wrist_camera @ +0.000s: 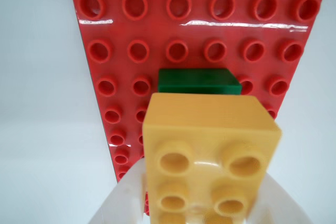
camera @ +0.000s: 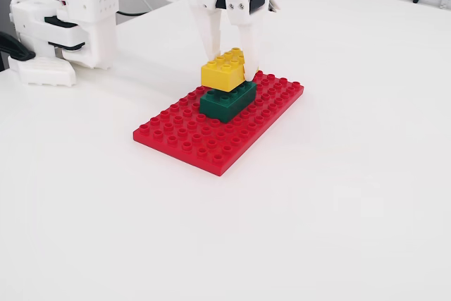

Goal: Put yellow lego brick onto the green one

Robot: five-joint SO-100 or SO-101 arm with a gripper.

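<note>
My white claw [camera: 231, 67] grips the bright yellow studded plastic brick [camera: 223, 72], just above the dark green plastic brick [camera: 227, 101] mid-desk [camera: 338, 195].

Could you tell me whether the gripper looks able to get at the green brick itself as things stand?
Probably not from above: the gripper is shut on the yellow brick, which sits over much of the green brick in the fixed view. Only the green brick's sides and some of its top studs are exposed, low against the red baseplate.
</note>
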